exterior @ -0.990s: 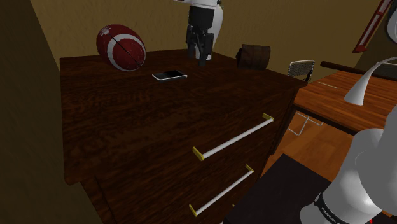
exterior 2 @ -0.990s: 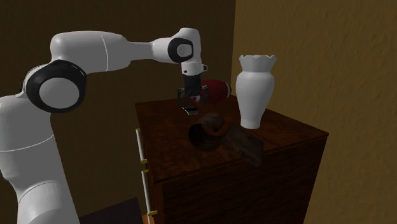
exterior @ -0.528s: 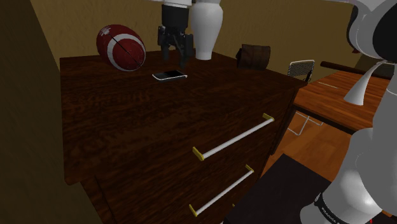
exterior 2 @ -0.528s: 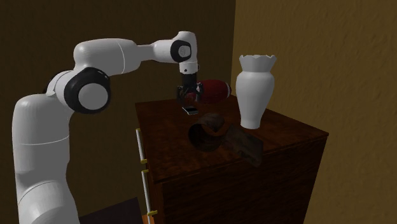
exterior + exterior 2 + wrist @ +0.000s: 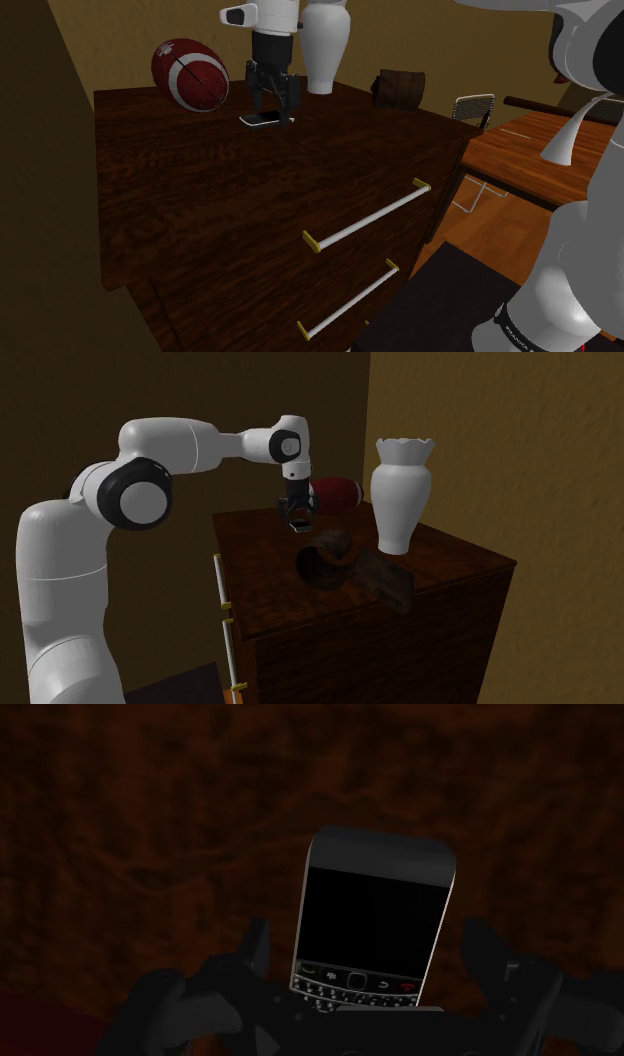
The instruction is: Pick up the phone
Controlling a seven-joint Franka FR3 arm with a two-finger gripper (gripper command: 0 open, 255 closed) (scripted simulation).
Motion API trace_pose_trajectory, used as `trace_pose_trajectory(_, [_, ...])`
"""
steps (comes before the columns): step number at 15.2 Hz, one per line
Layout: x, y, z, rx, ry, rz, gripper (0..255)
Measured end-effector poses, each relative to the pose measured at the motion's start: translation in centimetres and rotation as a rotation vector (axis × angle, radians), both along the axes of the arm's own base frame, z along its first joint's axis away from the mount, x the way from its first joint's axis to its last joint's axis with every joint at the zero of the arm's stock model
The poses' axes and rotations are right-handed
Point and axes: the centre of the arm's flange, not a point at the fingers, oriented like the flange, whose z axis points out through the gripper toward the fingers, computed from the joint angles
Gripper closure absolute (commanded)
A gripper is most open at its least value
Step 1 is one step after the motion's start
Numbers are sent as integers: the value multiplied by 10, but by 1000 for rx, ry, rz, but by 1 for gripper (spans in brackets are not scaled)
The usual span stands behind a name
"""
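While the gripper (image 5: 272, 108) hangs low over the dark wooden dresser (image 5: 180, 190), you have its jaws apart, with black fingers (image 5: 255, 949) on either side of the phone (image 5: 375, 914) (neither touches it). The phone lies flat on the dresser top, screen up, near the red-and-white football (image 5: 190, 75).

The dresser (image 5: 200, 195) is dark, strongly grained wood with a dull sheen. The phone (image 5: 372, 909) has a glossy black screen and a smooth silvery rim. The vase (image 5: 400, 502) looks smooth, matt white, and the hand (image 5: 272, 110) matt black.
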Motion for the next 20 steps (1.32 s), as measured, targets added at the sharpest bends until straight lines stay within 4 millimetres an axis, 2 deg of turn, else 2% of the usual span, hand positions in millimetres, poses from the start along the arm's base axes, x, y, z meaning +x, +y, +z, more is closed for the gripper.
trace_pose_trajectory(11, [0, 0, 2, 1, -2, 0, 255])
trace_pose_trajectory(20, [0, -1, 46, 0, -1, 0, 255])
